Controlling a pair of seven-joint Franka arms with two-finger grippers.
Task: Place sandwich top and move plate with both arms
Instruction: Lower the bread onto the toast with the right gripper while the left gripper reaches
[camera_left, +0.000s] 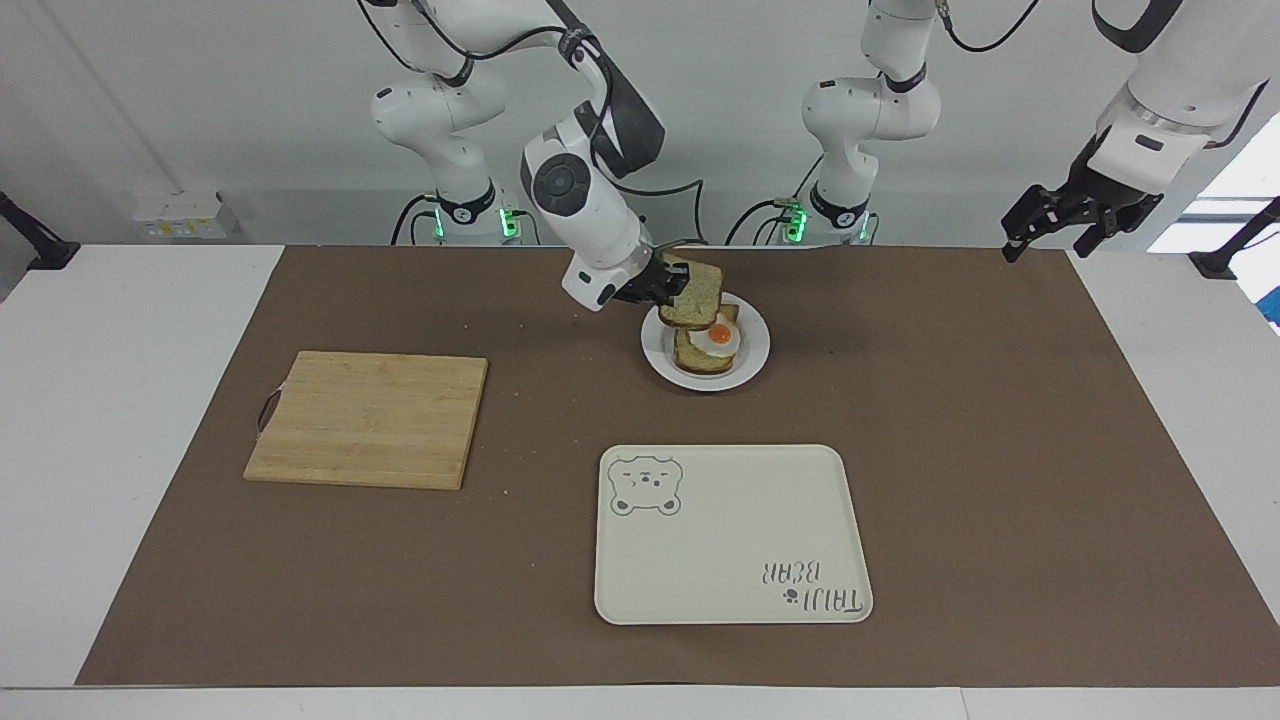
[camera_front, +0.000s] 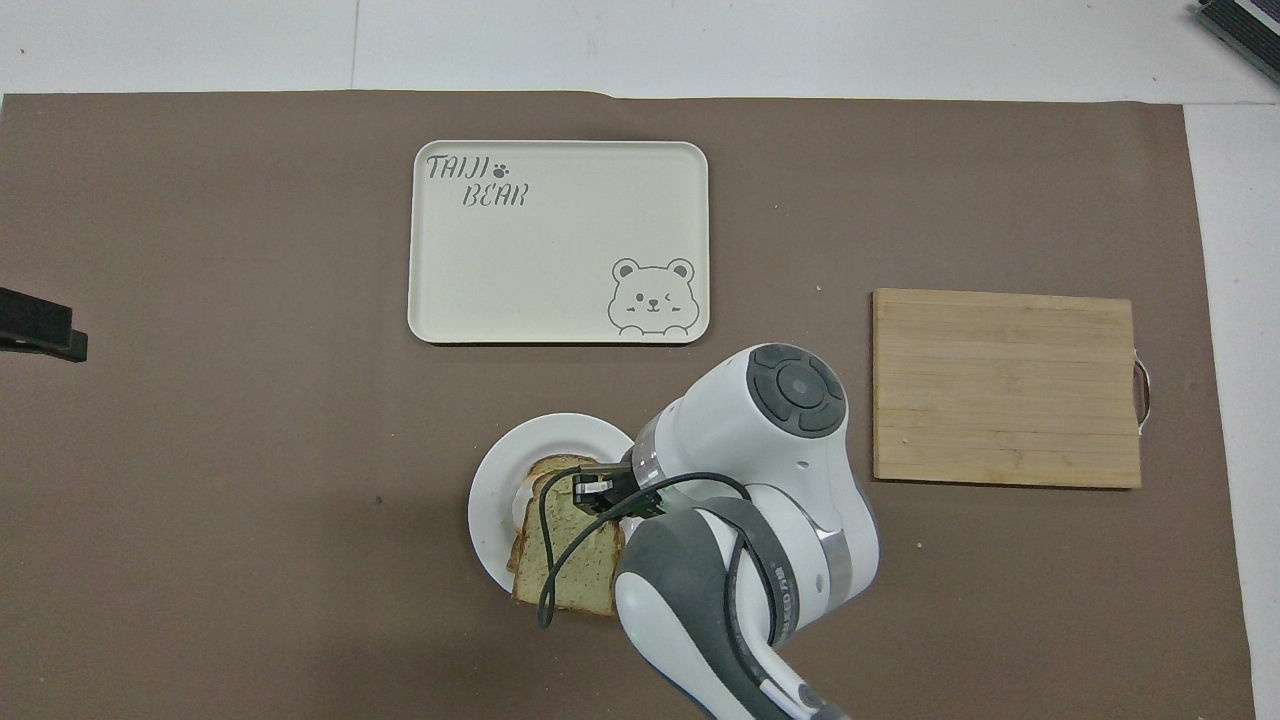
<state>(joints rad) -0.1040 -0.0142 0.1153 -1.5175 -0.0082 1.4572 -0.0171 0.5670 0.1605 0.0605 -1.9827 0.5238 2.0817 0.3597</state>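
Note:
My right gripper is shut on the sandwich top, a pale speckled slice with a brown crust. It holds the slice tilted, just over the bread slice bearing a fried egg on the small white plate. In the overhead view the sandwich top covers most of the egg slice, and the right gripper grips its edge over the plate. My left gripper waits, open and empty, raised over the mat's corner at the left arm's end.
A cream tray with a bear drawing lies farther from the robots than the plate. A wooden cutting board lies toward the right arm's end. A brown mat covers the table.

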